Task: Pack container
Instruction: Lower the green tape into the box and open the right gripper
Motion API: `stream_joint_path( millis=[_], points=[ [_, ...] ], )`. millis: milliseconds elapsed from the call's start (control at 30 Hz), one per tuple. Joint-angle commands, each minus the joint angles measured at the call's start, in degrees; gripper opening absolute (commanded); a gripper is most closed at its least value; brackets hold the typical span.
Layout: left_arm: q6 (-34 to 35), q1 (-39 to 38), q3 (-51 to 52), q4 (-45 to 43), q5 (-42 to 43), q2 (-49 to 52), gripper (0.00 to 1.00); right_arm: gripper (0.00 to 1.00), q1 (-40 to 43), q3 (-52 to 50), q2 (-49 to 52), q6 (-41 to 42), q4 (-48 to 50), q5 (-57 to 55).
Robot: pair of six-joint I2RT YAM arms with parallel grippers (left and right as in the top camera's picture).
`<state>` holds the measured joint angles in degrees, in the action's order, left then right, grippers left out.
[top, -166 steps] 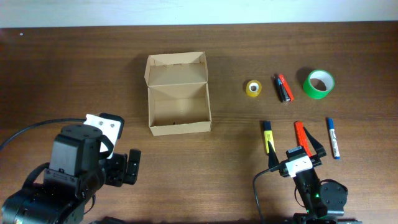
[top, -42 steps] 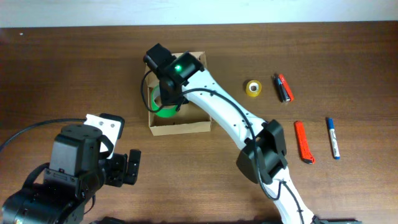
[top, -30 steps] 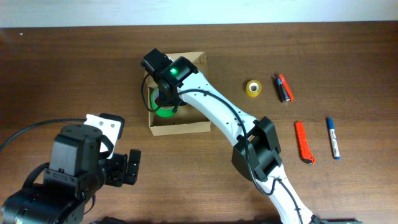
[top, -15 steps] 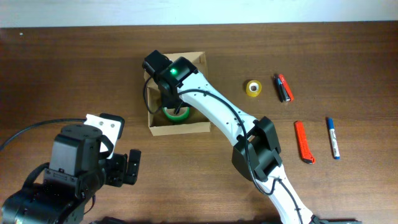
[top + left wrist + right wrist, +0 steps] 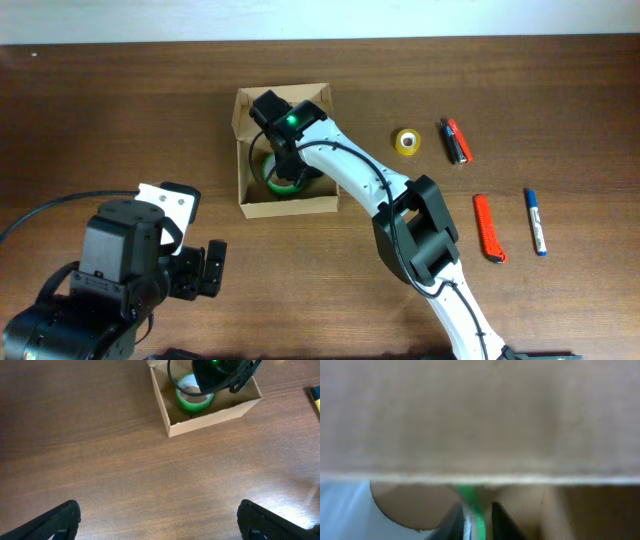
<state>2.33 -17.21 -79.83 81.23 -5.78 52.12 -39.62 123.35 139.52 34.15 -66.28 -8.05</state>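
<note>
The container [image 5: 288,205] is an open brown cardboard box at the table's middle, its flap lid folded back at the far side. A green tape roll [image 5: 281,183] stands inside it, also seen in the left wrist view as the green tape roll [image 5: 193,399]. My right gripper [image 5: 284,150] reaches down into the box; in the right wrist view its jaws [image 5: 477,512] are shut on the roll's green wall [image 5: 469,496], with the container's cardboard wall [image 5: 480,420] filling the view. My left gripper [image 5: 160,519] hovers open over bare table, near the front left.
A small yellow tape roll [image 5: 407,142], a black and a red marker [image 5: 456,141], a red cutter [image 5: 487,227] and a blue marker [image 5: 536,221] lie right of the box. The right arm stretches diagonally from the front right across to the box.
The green roll has gone from the table's far right into the box. My right gripper has shifted left and farther away, over the box. The left arm has not moved.
</note>
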Motion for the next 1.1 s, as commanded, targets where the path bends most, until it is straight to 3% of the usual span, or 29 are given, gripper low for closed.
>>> stream_joint_path(
  millis=[0, 433, 967, 1067],
  points=[
    [-1.1, 0.1, -0.2, 0.0, 0.6, -0.1, 1.00, 0.04, -0.1, -0.3, 0.2, -0.3, 0.3, 0.3],
    [-1.1, 0.1, -0.2, 0.0, 0.6, -0.1, 1.00, 0.04, -0.2, 2.8, 0.0, 0.8, -1.6, 6.3],
    [-1.1, 0.1, -0.2, 0.0, 0.6, -0.1, 1.00, 0.04, -4.0, 6.3, -0.6, 2.8, 0.6, 1.7],
    [-1.1, 0.1, -0.2, 0.0, 0.6, -0.1, 1.00, 0.38, -4.0, 6.2, -0.6, 2.8, 0.7, 1.8]
  ],
)
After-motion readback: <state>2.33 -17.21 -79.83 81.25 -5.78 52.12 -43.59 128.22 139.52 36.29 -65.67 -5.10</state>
